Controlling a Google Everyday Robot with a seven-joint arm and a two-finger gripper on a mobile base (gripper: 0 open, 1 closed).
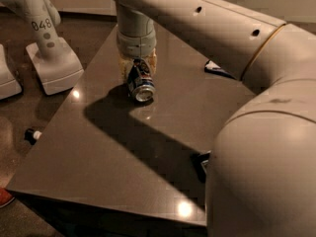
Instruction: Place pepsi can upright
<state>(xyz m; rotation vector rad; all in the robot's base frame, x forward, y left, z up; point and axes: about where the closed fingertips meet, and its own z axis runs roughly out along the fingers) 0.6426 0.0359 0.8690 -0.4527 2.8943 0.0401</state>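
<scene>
- The gripper (pixel 138 68) hangs at eleven o'clock over the dark table (pixel 98 152), its fingers clamped on either side of the pepsi can (pixel 141 85).
- The can is tilted, its silver end facing six o'clock.

One cam, high behind arm (pixel 207 19), looks down on table (pixel 98 152); fingers (pixel 123 67) upper-centre.

shiny metal pepsi can (pixel 141 84) in jaws, glossy table (pixel 113 154).

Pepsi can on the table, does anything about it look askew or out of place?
Yes. The pepsi can is tilted, silver end toward the camera, not upright, clamped in the gripper over the table's far side.
</scene>
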